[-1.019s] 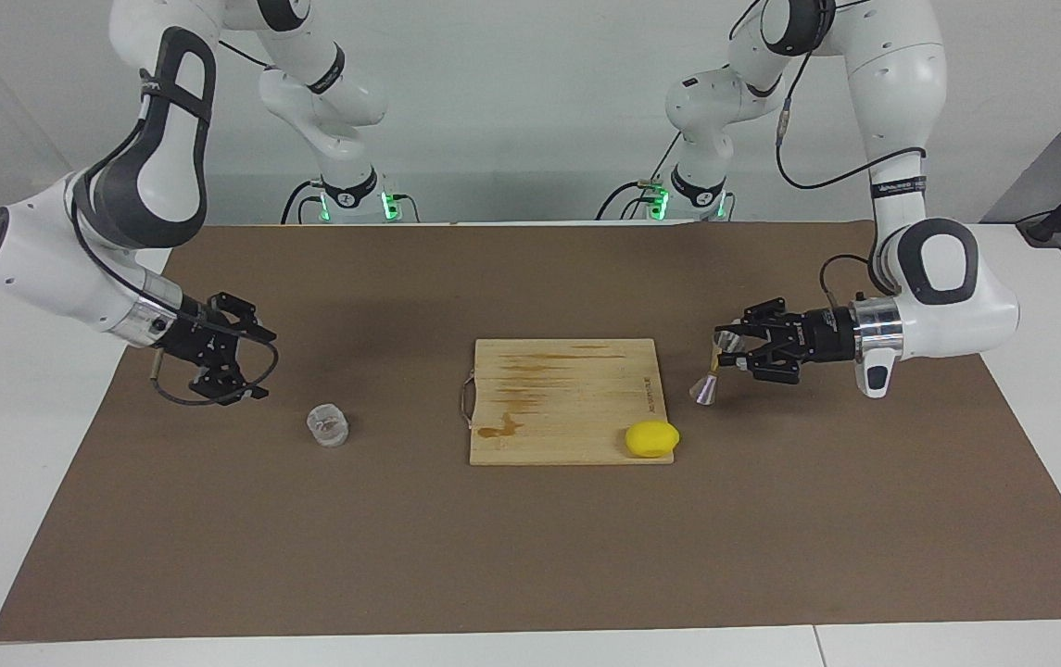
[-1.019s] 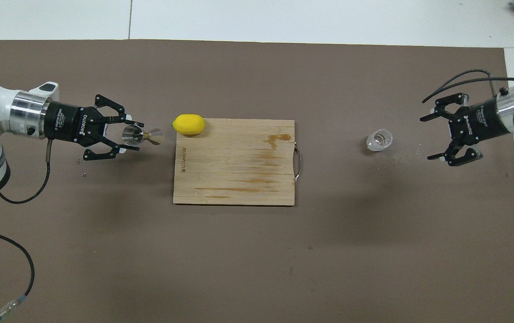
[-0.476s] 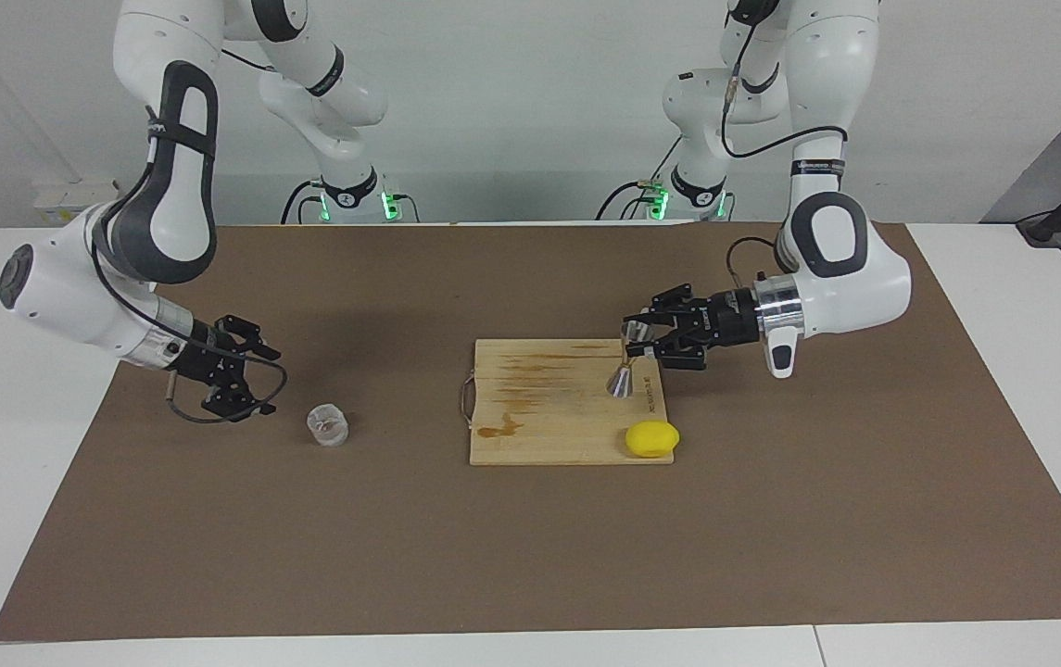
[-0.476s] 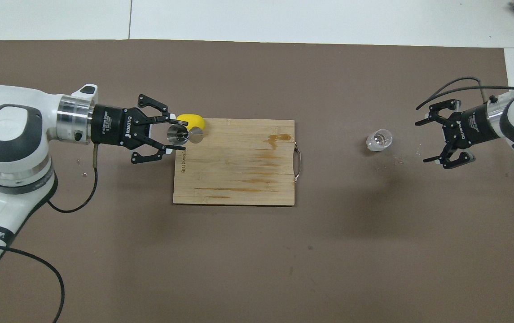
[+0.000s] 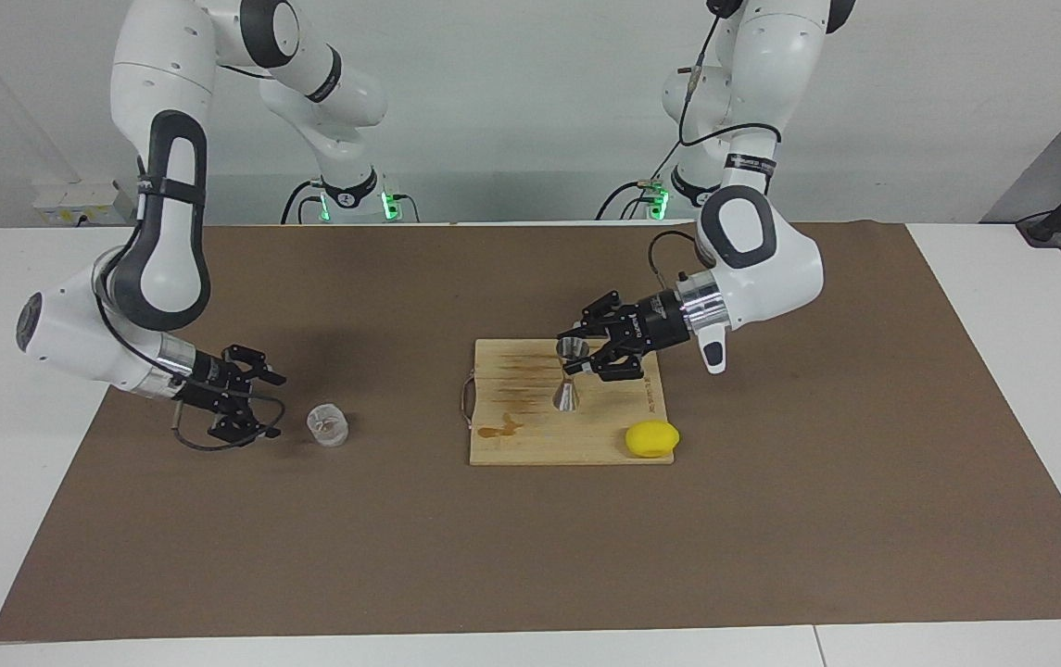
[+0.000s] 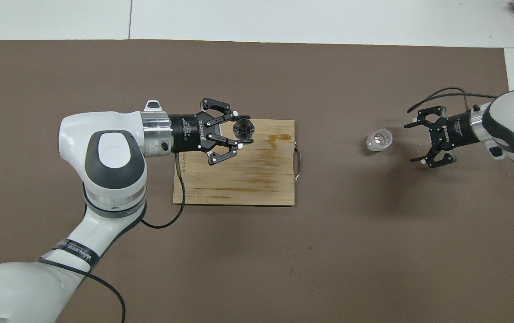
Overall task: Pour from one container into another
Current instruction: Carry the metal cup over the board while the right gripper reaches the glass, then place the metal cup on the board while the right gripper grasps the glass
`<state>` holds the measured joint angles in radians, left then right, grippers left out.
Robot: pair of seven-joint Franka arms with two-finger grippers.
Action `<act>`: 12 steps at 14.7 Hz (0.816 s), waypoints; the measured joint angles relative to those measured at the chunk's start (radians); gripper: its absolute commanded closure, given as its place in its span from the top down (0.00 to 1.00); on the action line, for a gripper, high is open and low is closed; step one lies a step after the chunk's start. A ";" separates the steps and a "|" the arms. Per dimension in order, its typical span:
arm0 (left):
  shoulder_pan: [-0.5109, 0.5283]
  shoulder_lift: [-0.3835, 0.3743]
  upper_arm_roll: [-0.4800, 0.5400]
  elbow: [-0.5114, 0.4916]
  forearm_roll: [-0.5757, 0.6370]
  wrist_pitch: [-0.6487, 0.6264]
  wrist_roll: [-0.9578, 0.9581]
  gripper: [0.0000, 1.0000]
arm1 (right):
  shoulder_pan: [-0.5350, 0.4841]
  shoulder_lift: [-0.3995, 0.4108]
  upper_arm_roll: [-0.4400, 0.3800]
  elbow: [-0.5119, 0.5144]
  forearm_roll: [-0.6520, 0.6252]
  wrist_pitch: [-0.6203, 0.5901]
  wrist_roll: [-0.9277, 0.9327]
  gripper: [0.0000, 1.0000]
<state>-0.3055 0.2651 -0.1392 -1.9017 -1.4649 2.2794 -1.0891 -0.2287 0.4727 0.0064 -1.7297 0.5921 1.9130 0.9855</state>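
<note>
Since a second ago we log the left gripper [image 5: 578,357] carrying the jigger [image 5: 569,372] from the mat to over the cutting board [image 5: 530,435], clamped on its upper cone, while the right gripper [image 5: 250,404], fingers spread wide, has closed in beside the clear cup [image 5: 328,426] on the mat, with the lemon [image 5: 651,438] farthest out.

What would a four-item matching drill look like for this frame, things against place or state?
Things:
1. jigger
2. clear cup
3. yellow lemon
4. right gripper

Place or state:
A. open, beside the clear cup, not touching it
B. on a corner of the cutting board
C. standing free on the brown mat
D. gripped by the left gripper, over the cutting board

Pairs: 1-D, 2-C, 3-B, 4-A
</note>
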 measured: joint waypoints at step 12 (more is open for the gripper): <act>-0.127 0.080 0.003 -0.016 -0.202 0.162 -0.011 0.00 | 0.054 0.049 0.016 -0.045 0.117 0.090 -0.067 1.00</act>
<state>-0.4325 0.3456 -0.1359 -1.9173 -1.6665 2.4410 -1.1002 -0.1746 0.5222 0.0220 -1.7742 0.7092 2.0032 0.9182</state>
